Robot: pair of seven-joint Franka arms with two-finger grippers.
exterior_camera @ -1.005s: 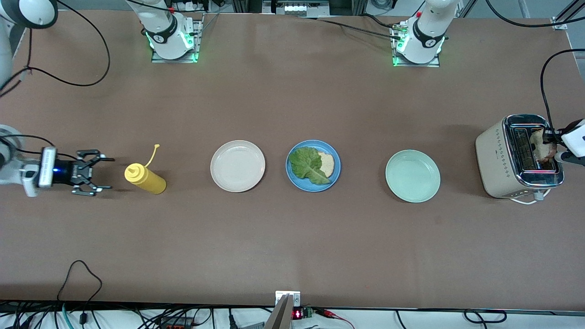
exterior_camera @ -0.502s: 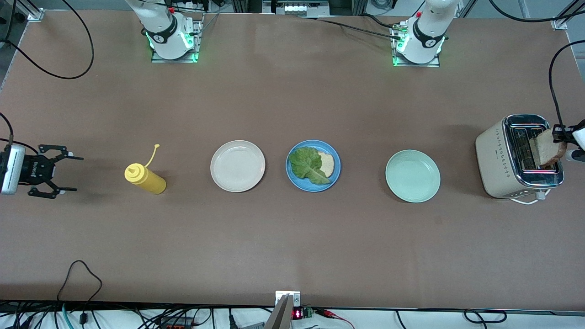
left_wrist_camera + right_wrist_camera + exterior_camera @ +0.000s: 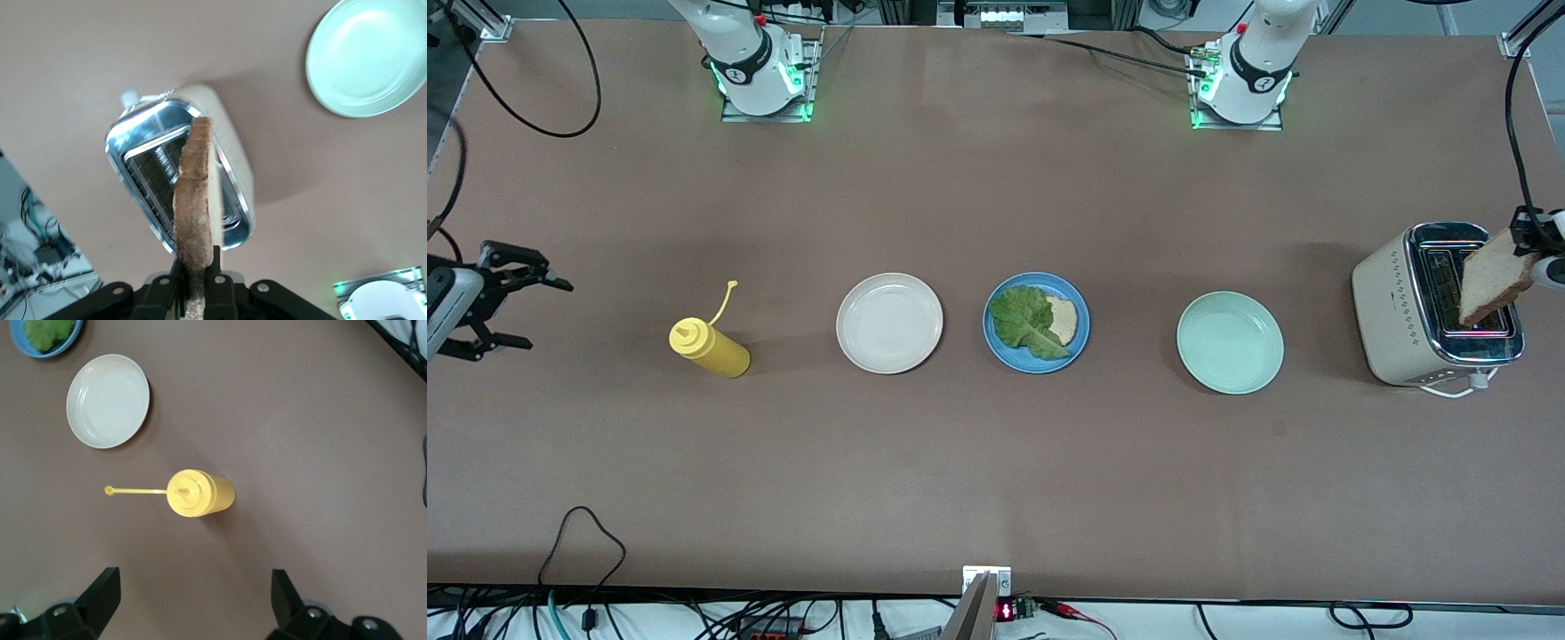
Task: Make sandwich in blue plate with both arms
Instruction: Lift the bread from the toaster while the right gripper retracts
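The blue plate [image 3: 1049, 364] lies mid-table with a crinkled green lettuce leaf [image 3: 1024, 322] on a bread slice [image 3: 1065, 320]. In the right wrist view the blue plate [image 3: 39, 353] shows at the edge. My left gripper [image 3: 1526, 241] is shut on a second bread slice [image 3: 1488, 290], which hangs upright over the toaster [image 3: 1405, 307]. The left wrist view shows the left gripper [image 3: 199, 279] clamping the crust of that bread slice [image 3: 195, 200] above the toaster's slots [image 3: 160, 167]. At the right arm's end of the table my right gripper [image 3: 544, 313] stands open and holds nothing.
A yellow squeeze bottle [image 3: 710, 348] lies between the right gripper and a beige-white plate [image 3: 889, 323]. A mint-green plate [image 3: 1230, 342] sits between the blue plate and the toaster. In the right wrist view the bottle [image 3: 200, 493] lies past the open right gripper [image 3: 195, 590].
The left gripper has lifted the bread slice up out of the toaster slot. The right gripper has drawn back from the yellow bottle toward the table's end.
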